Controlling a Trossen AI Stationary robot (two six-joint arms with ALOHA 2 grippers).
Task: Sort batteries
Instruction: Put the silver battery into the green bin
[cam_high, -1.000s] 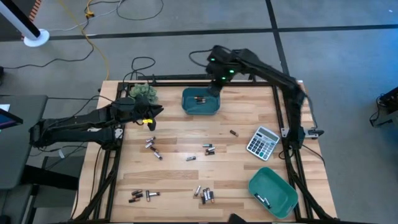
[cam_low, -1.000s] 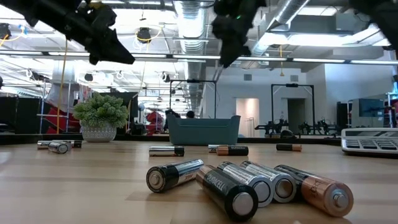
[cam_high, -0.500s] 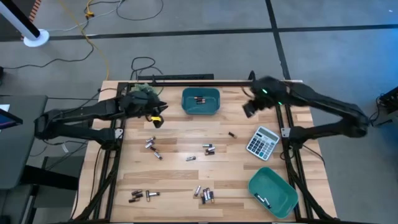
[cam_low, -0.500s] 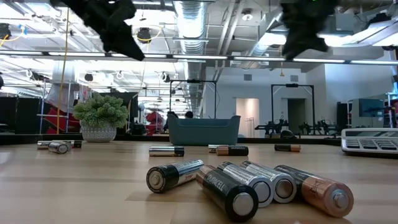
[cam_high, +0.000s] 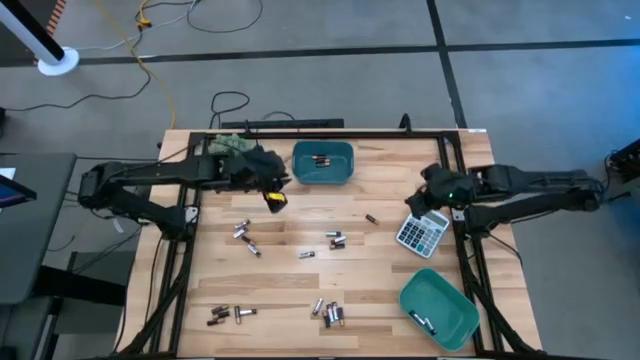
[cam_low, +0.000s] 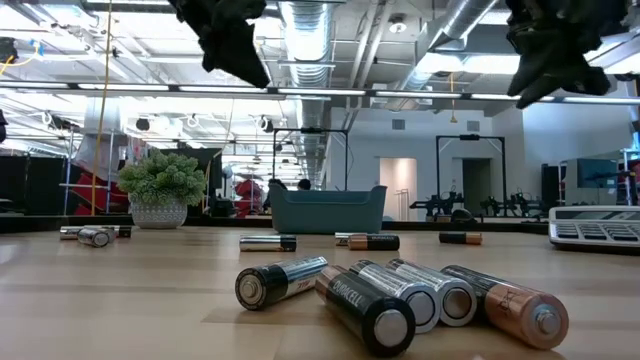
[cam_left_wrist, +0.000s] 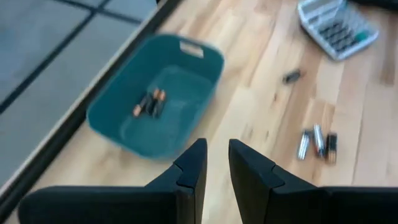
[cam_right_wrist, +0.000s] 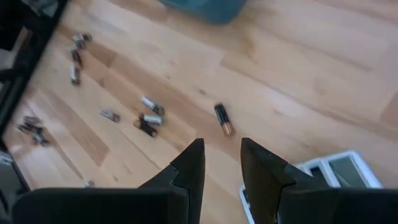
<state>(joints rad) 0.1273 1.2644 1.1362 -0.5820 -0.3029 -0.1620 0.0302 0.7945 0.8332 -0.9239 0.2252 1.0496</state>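
Note:
Small dark and silvery batteries lie on their sides in loose groups on the wooden table: a left group (cam_high: 243, 235), a middle group (cam_high: 335, 240), a single cell (cam_high: 373, 216) and near-edge groups (cam_high: 330, 313). The far teal bin (cam_high: 305, 172) holds three cells (cam_left_wrist: 149, 102). The near-right teal bin (cam_high: 450, 300) holds a few (cam_high: 422, 322). My left gripper (cam_high: 275, 195) (cam_left_wrist: 214, 149) hovers just left of the far bin, narrowly open with nothing seen between the fingers. My right gripper (cam_high: 425, 200) (cam_right_wrist: 217, 149) hovers by the calculator's far-left corner, narrowly open and empty.
A grey-white calculator (cam_high: 422, 230) lies at the right edge. A small potted plant (cam_high: 232, 148) stands at the far-left corner. A black frame runs round the table. Bare wood shows between the battery groups and in the table's near middle.
My left gripper has moved toward the table's right, from beside the plant to the far bin's left side. My right gripper has swung away from above the far bin toward the right and near edges, ending beside the calculator. The single cell has shifted slightly toward the near left; the other batteries on the table have stayed put.

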